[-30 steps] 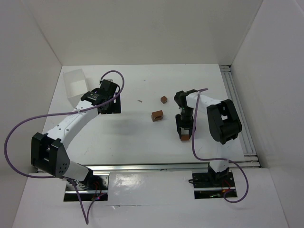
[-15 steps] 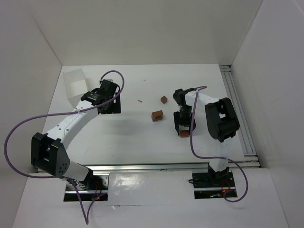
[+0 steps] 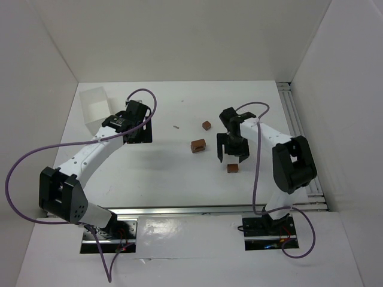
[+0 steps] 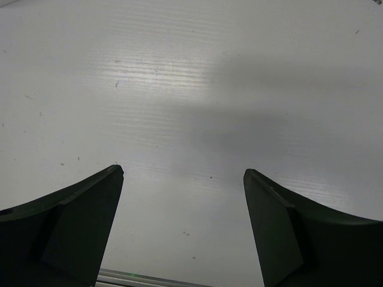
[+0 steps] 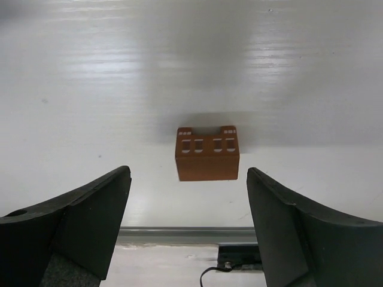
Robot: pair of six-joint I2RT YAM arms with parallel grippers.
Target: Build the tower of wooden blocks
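Observation:
Three reddish-brown wood blocks lie apart on the white table: one (image 3: pixel 232 168) toward the front, a wider one (image 3: pixel 198 145) in the middle, a small one (image 3: pixel 206 125) further back. No tower stands. My right gripper (image 3: pixel 231 156) hovers open just behind the front block, which the right wrist view shows as a notched block (image 5: pixel 207 153) lying free beyond my spread fingertips (image 5: pixel 188 173). My left gripper (image 3: pixel 139 135) is open over bare table at the left, nothing between its fingers (image 4: pixel 183 173).
A white open box (image 3: pixel 94 109) stands at the back left. A tiny stick (image 3: pixel 176 127) lies near the table's middle back. Metal rails (image 3: pixel 299 131) run along the right edge and the front edge (image 3: pixel 197 209).
My right gripper has opened and let go of the front block, then drawn back and up from it. The block now rests on the table. The left arm has not moved.

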